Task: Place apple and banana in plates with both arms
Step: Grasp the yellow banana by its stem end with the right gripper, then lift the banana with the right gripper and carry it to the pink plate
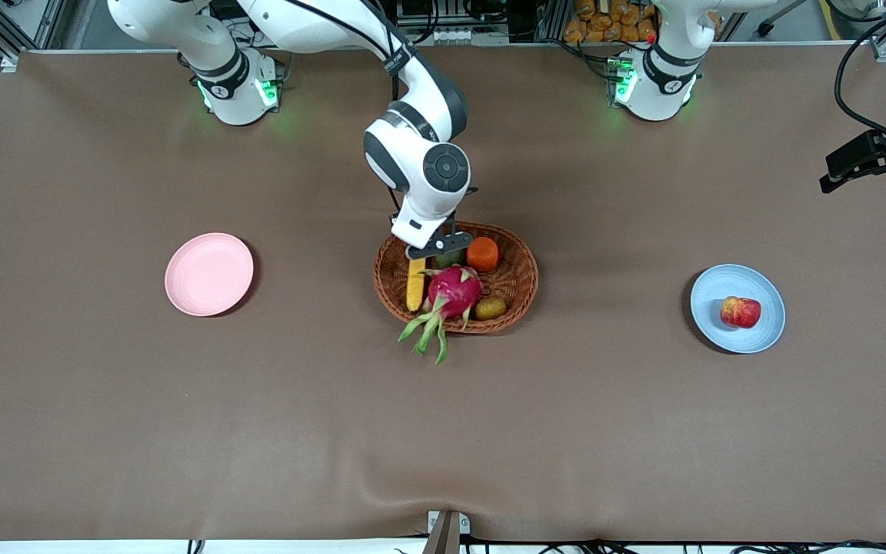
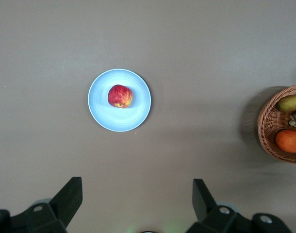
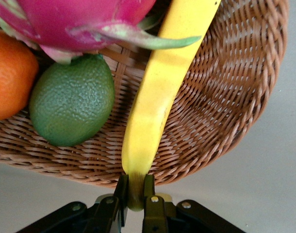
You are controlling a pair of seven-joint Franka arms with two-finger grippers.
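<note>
The banana [image 1: 415,283] lies in the wicker basket [image 1: 518,286] beside the dragon fruit [image 1: 454,291], long axis running from the front camera up to the right gripper [image 3: 134,194] clamped on its end, while the left gripper [image 2: 137,196] waits, fingers spread, high over the blue plate [image 2: 140,114] holding the apple [image 2: 120,95].

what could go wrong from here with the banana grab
The right gripper is shut on only the end of the banana, so it may swing or slip out when lifted. The dragon fruit leans on the banana inside the basket; lifting could drag it or tip the basket.
</note>
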